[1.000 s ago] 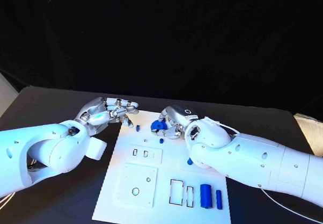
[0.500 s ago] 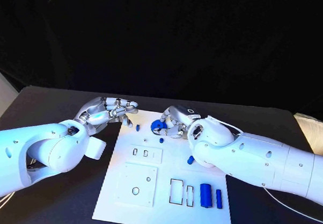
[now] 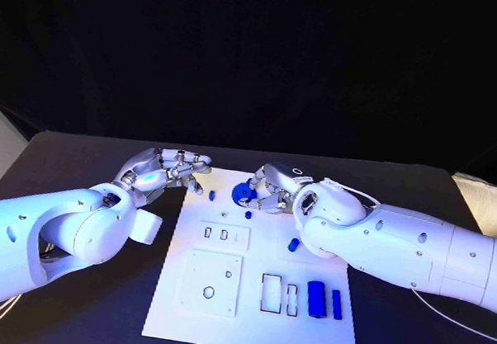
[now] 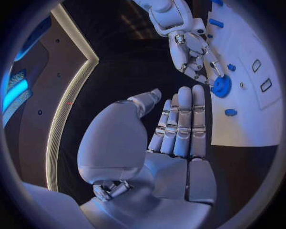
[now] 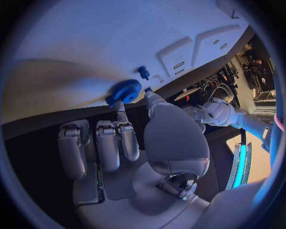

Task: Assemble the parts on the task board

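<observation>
White flat task board [image 3: 256, 305] sits centre frame; we judge assembly early. Right hand [image 3: 273, 189] pinches round blue gear part [image 3: 243, 193] at upper board; left hand [image 3: 167, 170] empty, fingers apart; blue bars [image 3: 324, 301] lower right still loose.

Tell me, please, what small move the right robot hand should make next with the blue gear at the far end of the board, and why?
Probably turn or press the blue gear slightly to settle it. The right robot hand has a finger and thumb on its rim at the far end of the task board, so it looks placed but not yet let go. The left robot hand hovers empty beside the board.
</observation>
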{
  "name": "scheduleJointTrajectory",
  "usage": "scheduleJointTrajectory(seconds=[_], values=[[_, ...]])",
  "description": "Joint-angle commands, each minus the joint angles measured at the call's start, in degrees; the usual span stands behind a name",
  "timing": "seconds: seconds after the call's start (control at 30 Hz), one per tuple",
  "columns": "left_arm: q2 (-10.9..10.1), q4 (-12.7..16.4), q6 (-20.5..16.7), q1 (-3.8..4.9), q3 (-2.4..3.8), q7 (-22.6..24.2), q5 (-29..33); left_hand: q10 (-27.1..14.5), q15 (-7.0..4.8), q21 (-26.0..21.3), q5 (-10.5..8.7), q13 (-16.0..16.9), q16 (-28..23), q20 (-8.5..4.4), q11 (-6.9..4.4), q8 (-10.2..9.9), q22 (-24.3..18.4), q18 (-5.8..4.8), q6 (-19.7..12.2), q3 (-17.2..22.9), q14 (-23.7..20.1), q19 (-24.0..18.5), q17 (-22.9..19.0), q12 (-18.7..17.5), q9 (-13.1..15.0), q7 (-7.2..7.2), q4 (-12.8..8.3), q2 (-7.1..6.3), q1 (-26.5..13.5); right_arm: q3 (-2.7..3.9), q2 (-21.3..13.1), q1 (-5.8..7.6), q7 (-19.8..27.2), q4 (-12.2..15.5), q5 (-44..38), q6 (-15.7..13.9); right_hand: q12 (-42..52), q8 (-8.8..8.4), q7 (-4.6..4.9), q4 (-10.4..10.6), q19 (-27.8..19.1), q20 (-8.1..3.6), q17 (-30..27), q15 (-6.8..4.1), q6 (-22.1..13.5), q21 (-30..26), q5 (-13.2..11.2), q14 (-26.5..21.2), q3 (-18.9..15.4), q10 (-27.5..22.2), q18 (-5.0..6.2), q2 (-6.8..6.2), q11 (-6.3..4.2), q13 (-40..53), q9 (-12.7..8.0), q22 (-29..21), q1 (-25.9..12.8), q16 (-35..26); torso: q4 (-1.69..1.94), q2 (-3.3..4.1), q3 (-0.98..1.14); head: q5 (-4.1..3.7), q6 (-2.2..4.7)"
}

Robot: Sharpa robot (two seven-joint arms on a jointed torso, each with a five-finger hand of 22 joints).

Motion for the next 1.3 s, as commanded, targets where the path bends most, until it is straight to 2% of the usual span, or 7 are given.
scheduleJointTrajectory(seconds=[0.03,0.7,0.97,1.3], values=[[0.0,0.1,0.4,0.09,0.06,0.3,-0.1,-0.5,-0.07,0.2,0.08,0.1,0.2,-0.03,-0.01,-0.4,0.1,0.66,-0.4,0.2,-0.5,-0.3,-0.1,-0.2,0.1,-0.03,0.0,0.17,-0.5,-0.33,-0.4,-0.41,-0.8,0.4,0.3,2.5,0.2,0.3,0.07,0.1,6.0,0.13,15.1,0.26,0.5,0.3,0.2,6.0,0.3,4.6,-0.82,0.18,0.04,13.6,0.1,15.1,-0.5,0.2,-0.02,-0.02,-0.02,-0.02,0.04],[-0.2,0.2,0.2,0.09,0.06,0.3,-0.1,-0.6,-0.04,0.3,0.08,0.1,0.2,0.0,0.01,-0.4,0.2,0.66,-0.5,0.3,-0.5,-0.4,-0.1,-0.1,0.1,-0.01,-0.1,0.18,-0.5,-0.33,-1.9,-0.4,-1.3,3.0,0.9,2.7,0.5,0.56,-0.07,0.1,6.0,0.06,15.1,0.18,0.9,0.3,0.6,6.0,0.5,5.0,-0.82,0.32,-0.07,14.1,0.1,15.1,-0.6,0.2,0.01,0.01,-0.05,-0.09,0.29],[-0.2,0.2,0.2,0.09,0.06,0.4,-0.1,-0.6,-0.03,0.4,0.07,0.1,0.3,0.02,0.02,-0.4,0.2,0.66,-0.5,0.3,-0.6,-0.5,-0.2,-0.1,0.1,-0.01,-0.1,0.18,-0.4,-0.31,-2.8,-0.35,-3.0,3.7,-1.0,-1.1,0.5,0.63,-0.13,0.0,6.0,0.01,15.1,0.12,1.0,0.3,0.9,6.0,0.8,4.9,-0.82,0.42,-0.14,14.0,0.1,15.1,-0.6,0.2,0.06,0.03,-0.01,-0.15,0.41],[-0.2,0.1,0.2,0.09,0.06,0.4,-0.1,-0.6,-0.03,0.4,0.07,0.1,0.3,0.02,0.02,-0.4,0.2,0.66,-0.5,0.3,-0.6,-0.5,-0.2,-0.1,0.1,-0.01,-0.1,0.18,-0.4,-0.06,-4.6,0.07,-3.8,5.6,-2.1,-4.2,0.5,0.76,-0.22,0.0,6.0,-0.05,15.1,0.05,1.2,0.3,1.3,6.0,1.0,5.0,-0.82,0.34,-0.22,14.1,0.2,15.1,-0.5,0.2,-0.1,-0.04,0.02,-0.28,0.6]])
